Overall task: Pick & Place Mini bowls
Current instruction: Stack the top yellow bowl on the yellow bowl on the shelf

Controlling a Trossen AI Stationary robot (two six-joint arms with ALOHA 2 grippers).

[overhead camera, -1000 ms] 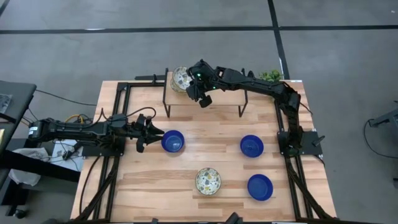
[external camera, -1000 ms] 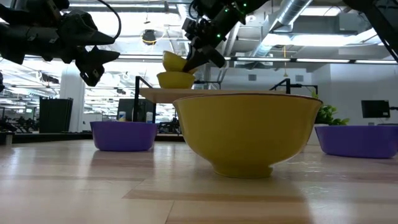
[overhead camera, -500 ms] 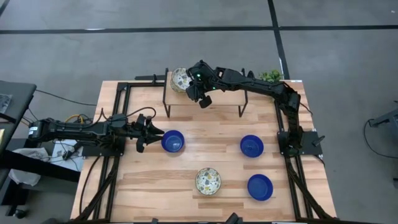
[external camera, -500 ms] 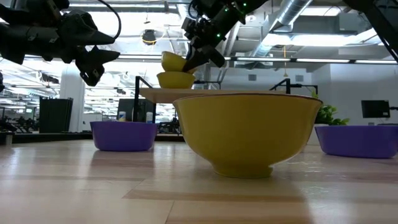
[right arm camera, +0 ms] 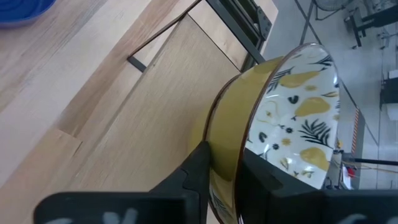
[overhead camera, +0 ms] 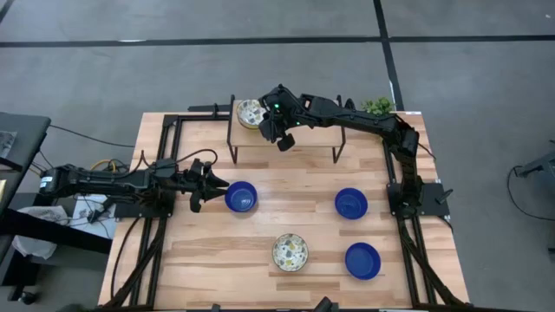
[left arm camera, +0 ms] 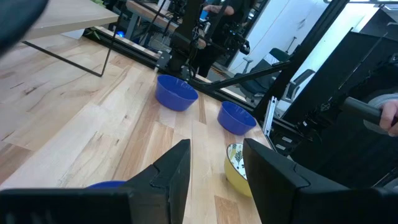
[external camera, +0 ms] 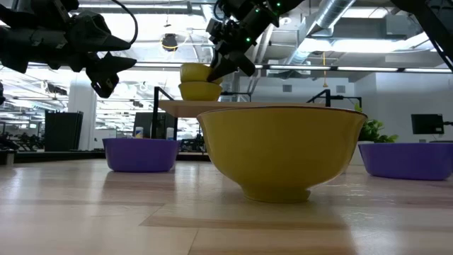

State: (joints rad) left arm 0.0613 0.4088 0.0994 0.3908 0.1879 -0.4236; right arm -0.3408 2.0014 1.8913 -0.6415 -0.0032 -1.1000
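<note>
On the raised wooden shelf [overhead camera: 303, 132] at the table's far edge, my right gripper [overhead camera: 264, 121] is shut on a patterned mini bowl [overhead camera: 250, 113], yellow outside. In the low view this bowl [external camera: 195, 71] sits nested in a second yellow bowl [external camera: 199, 91] that stands on the shelf. My left gripper [overhead camera: 211, 192] is open and hovers just left of a blue bowl [overhead camera: 241, 197]. Two more blue bowls [overhead camera: 350, 203] [overhead camera: 362, 260] and one patterned bowl [overhead camera: 290, 252] stand on the table. My right gripper pinches the upper bowl's rim [right arm camera: 242, 146] on the side facing the table's right, one finger [right arm camera: 196, 165] on the yellow outer wall and one [right arm camera: 261, 177] inside. It comes slanting down from the right. The bowl is nearly level and rests in the bowl below.
The shelf stands on thin black wire legs [overhead camera: 231, 147] [overhead camera: 338, 149]. Black frame rails run along both table sides. A small plant [overhead camera: 378, 106] sits at the far right corner. Bare wood lies between the shelf and the bowls.
The bowl held by my right gripper has tipped from a tilt toward level and has shifted slightly toward the table's left over the bowl beneath it. My right gripper moved a little with it.
</note>
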